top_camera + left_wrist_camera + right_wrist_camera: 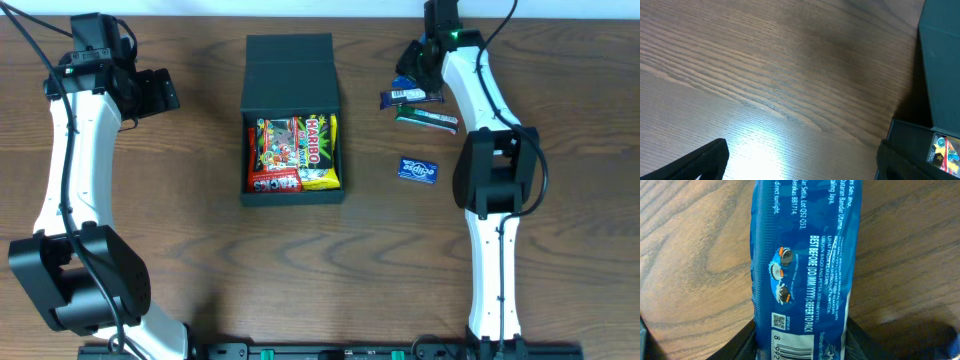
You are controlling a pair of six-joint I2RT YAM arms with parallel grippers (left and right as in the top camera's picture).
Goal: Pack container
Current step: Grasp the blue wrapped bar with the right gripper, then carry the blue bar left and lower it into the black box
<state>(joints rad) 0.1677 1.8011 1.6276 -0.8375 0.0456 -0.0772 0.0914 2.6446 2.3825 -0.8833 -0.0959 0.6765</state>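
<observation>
Nearest the arms' bases, a small blue pouch [418, 170] is lying on the worktop [200, 260]. Further out, the container [293, 198] is sitting open in the middle, holding candy packets [320, 140]. Beside it, the left pincer [805, 161] is hanging wide open. Farthest out, the right pincer [800, 345] is squeezing a blue cookie packet [802, 255]. I think it should be holding tight and lifting straight up before crossing over to the box.
</observation>
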